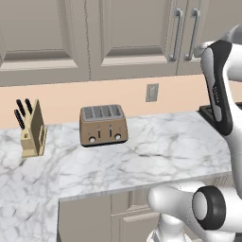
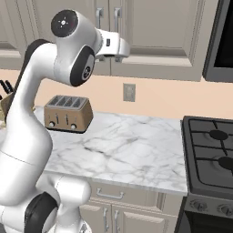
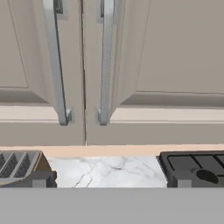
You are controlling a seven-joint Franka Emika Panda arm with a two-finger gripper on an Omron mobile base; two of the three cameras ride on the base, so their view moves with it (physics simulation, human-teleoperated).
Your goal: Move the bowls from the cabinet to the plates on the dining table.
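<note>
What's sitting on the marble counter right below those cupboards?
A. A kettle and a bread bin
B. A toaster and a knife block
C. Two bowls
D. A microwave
B: a brown toaster with slots on top stands on the marble counter, and a pale wooden knife block with dark handles stands off to its side.

The cabinet (image 3: pixel 170 52) looks matt painted with brushed-metal bar handles (image 3: pixel 54 61), above a glossy veined marble worktop (image 1: pixel 156 151).
</note>
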